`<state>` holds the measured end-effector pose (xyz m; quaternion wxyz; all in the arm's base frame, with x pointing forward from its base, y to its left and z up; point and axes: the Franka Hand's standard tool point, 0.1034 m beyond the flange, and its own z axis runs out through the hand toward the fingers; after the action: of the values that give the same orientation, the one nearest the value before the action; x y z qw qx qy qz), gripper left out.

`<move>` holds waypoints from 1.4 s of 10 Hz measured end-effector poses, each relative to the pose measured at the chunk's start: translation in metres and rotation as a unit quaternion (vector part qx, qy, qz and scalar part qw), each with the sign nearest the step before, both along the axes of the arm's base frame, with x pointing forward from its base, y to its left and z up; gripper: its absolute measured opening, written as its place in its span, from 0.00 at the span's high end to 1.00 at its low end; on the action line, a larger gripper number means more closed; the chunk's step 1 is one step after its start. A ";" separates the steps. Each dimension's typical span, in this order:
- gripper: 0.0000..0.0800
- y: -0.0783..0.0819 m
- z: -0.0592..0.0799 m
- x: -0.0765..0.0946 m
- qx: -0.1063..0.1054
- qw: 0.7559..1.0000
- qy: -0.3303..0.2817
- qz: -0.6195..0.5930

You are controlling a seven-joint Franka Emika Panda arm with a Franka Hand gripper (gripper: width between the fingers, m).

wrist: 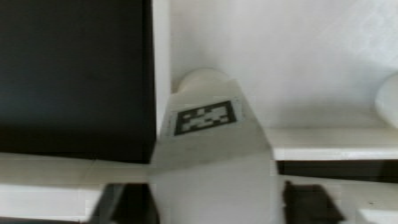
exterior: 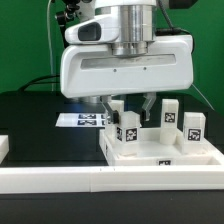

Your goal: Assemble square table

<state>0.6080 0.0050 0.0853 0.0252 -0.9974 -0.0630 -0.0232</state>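
White plastic tabletop (exterior: 165, 152) lies flat against the rail (exterior: 110, 180) at the table's front, with four legs (exterior: 168, 117) standing on it, apparently mostly fitted. Gripper (exterior: 130, 108) straddles one tagged leg (wrist: 208, 150); its jaws are closing but have not clamped yet, so tightening likely remains.

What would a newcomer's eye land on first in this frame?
The bulky white robot gripper fills the middle of the exterior view, its fingers reaching down over the white plastic square tabletop. Short white tagged legs stand upright there, and one leg fills the wrist view.
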 end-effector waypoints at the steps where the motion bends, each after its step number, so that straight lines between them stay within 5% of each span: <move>1: 0.64 0.000 0.000 0.000 0.000 1.000 0.000 0.000; 5: 0.64 -0.002 0.000 -0.001 0.009 0.984 0.008 -0.175; 9: 0.64 -0.005 -0.002 -0.003 0.022 0.929 0.014 -0.370; 11: 0.64 -0.005 -0.002 -0.001 0.027 0.889 0.007 -0.456; 13: 0.64 -0.005 -0.002 -0.002 0.037 0.811 0.015 -0.584; 14: 0.64 -0.005 -0.002 -0.002 0.038 0.802 0.016 -0.596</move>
<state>0.6062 0.0002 0.0836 0.0452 -0.8369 0.5452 -0.0201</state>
